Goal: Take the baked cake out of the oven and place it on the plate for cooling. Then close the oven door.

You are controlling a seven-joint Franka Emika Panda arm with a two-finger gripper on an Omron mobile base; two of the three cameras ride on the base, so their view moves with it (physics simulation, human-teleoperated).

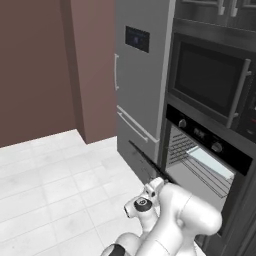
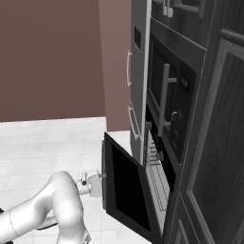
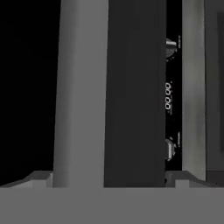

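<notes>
The half-lowered oven door [image 2: 125, 190] partly blocks the oven [image 1: 200, 165] mouth, seemingly.

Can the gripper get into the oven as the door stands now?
Probably not yet. The oven door is only partly lowered, still steep, and stands between the arm and the racks. The open gripper faces the door handle up close.

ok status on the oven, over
Gripper jaws open, nothing held. Oven door partly down, oven racks showing. Cake and plate not sighted.
</notes>
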